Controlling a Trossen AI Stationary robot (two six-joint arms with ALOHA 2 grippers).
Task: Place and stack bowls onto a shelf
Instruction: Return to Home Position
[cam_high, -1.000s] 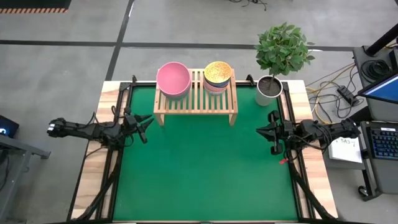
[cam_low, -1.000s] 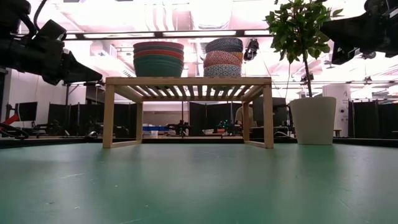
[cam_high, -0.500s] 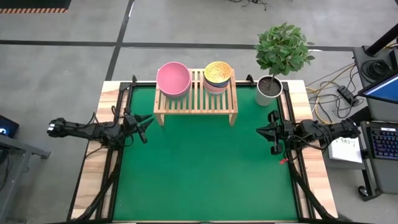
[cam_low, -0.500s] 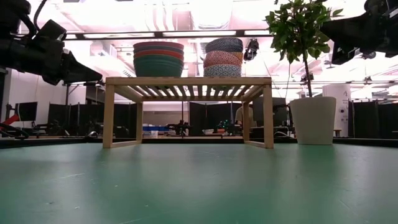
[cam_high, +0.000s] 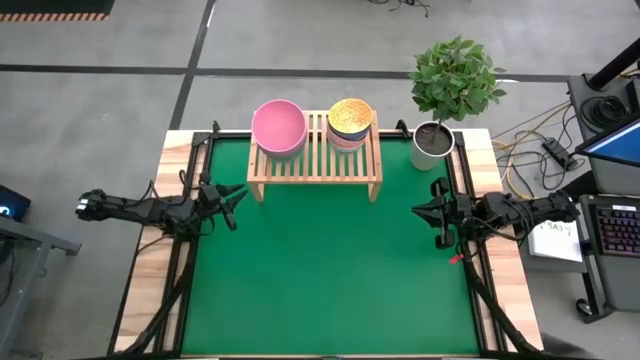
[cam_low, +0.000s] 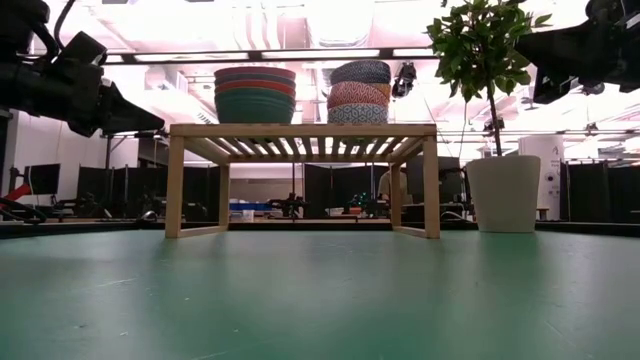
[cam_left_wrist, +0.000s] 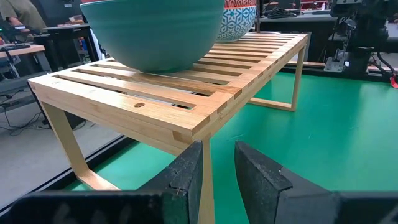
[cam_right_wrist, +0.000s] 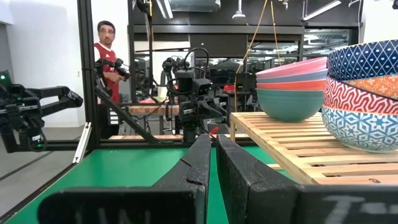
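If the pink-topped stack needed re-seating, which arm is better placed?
Likely left. Its end effector waits off the shelf's left end, nearest the pink-topped stack; the right end effector waits off the other end, with the yellow-topped stack in between.

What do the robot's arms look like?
The left arm and right arm are thin, dark and jointed, with black cables looping off them. The left tool has two chunky matte-black fingers with angled tips. The right tool is equally dark.
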